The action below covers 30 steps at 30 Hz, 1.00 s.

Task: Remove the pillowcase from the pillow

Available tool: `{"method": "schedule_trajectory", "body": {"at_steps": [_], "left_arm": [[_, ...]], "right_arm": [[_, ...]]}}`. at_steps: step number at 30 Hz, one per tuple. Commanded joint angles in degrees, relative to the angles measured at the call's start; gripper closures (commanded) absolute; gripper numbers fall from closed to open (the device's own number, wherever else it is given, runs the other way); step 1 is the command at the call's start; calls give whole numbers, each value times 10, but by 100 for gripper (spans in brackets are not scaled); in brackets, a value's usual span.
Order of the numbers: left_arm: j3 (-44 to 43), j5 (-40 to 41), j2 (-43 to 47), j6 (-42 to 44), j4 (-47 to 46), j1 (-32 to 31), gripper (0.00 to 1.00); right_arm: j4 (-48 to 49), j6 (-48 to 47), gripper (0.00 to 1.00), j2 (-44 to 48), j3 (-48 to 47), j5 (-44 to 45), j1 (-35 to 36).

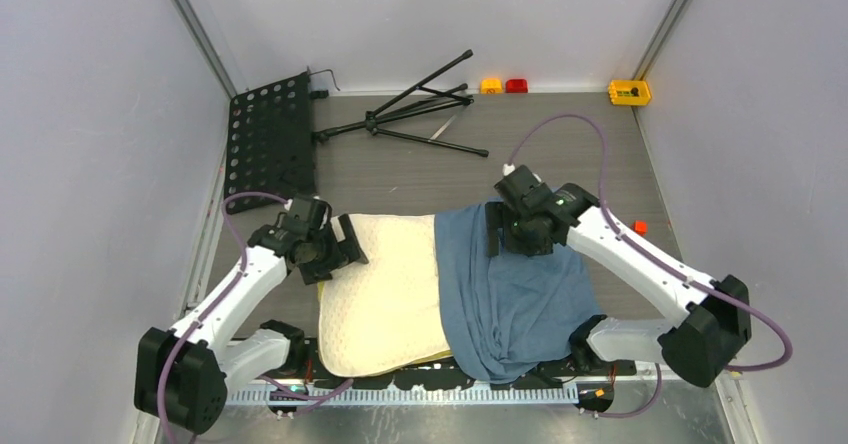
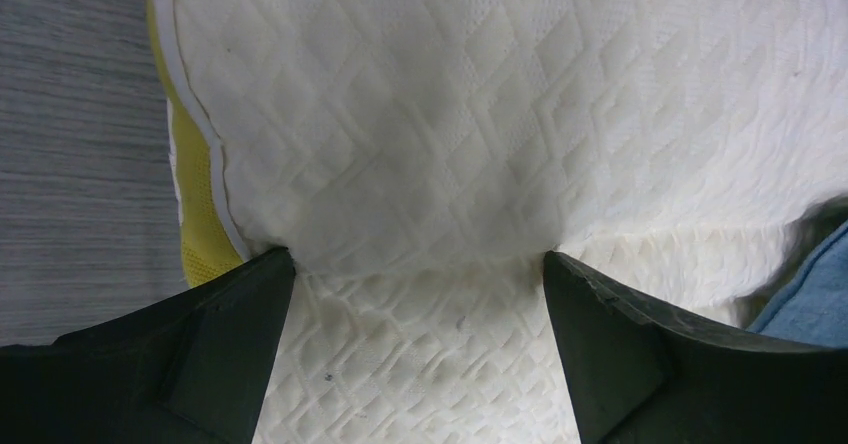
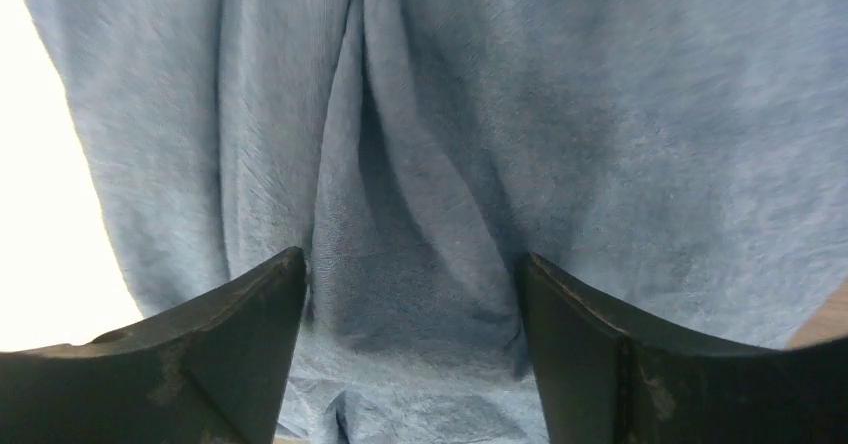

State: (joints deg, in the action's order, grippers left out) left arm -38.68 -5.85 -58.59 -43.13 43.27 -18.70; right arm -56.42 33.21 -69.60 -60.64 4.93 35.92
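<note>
The cream quilted pillow [image 1: 385, 294] lies at the near middle of the table, its right half inside the dusty blue pillowcase [image 1: 515, 294]. My left gripper [image 1: 345, 249] is at the pillow's far left corner. In the left wrist view its jaws stand wide apart [image 2: 415, 264], pressed onto the quilted pillow [image 2: 450, 114], with the yellow edge [image 2: 195, 214] at the left. My right gripper [image 1: 500, 226] is at the pillowcase's far edge. In the right wrist view its jaws are wide apart [image 3: 410, 259] over folds of the blue pillowcase [image 3: 450, 144].
A folded black tripod stand [image 1: 420, 114] and a black perforated plate [image 1: 270, 139] lie at the back left. Small yellow [image 1: 490, 85] and red [image 1: 516, 85] blocks and a yellow piece [image 1: 629, 91] sit along the back wall. An orange bit [image 1: 640, 227] lies at the right.
</note>
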Motion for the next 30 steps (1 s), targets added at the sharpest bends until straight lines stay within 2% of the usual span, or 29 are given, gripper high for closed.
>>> {"method": "schedule_trajectory", "body": {"at_steps": [1,2,4,5,6,7,8,11,13,16,19,23,27,29,30], "left_arm": [[37,1,-10,-42,-108,1,10],[47,6,-10,-49,-126,2,18],[59,25,-9,-66,-146,6,43],[62,35,-7,-69,-152,8,55],[61,49,-4,-71,-151,14,72],[58,73,4,-74,-143,18,89],[54,100,15,-78,-133,24,98],[35,155,61,-65,-106,64,100],[1,156,83,-38,-86,113,100],[-77,174,81,-9,-10,190,100],[-141,219,64,1,45,257,100],[-173,287,61,-26,88,267,100],[-128,255,122,-46,36,267,100],[-106,223,153,-27,-9,267,100],[-105,208,159,-7,-25,267,97]], "right_arm": [[-43,1,34,-28,-20,76,37],[-38,0,53,-26,-23,89,37],[-26,-1,83,-21,-36,118,36],[-19,-2,93,-20,-45,130,36],[-13,-5,99,-22,-57,140,36],[-8,-9,100,-25,-72,148,36],[-4,-12,100,-30,-88,161,35],[15,-26,100,-44,-133,211,20],[27,-35,100,-51,-155,223,-17],[61,-34,100,-50,-167,189,-116],[78,5,100,-48,-176,173,-213],[49,92,100,-41,-182,279,-242],[91,47,99,-21,-144,188,-243],[98,21,87,-15,-135,135,-242],[98,2,72,-14,-135,111,-242]]}}
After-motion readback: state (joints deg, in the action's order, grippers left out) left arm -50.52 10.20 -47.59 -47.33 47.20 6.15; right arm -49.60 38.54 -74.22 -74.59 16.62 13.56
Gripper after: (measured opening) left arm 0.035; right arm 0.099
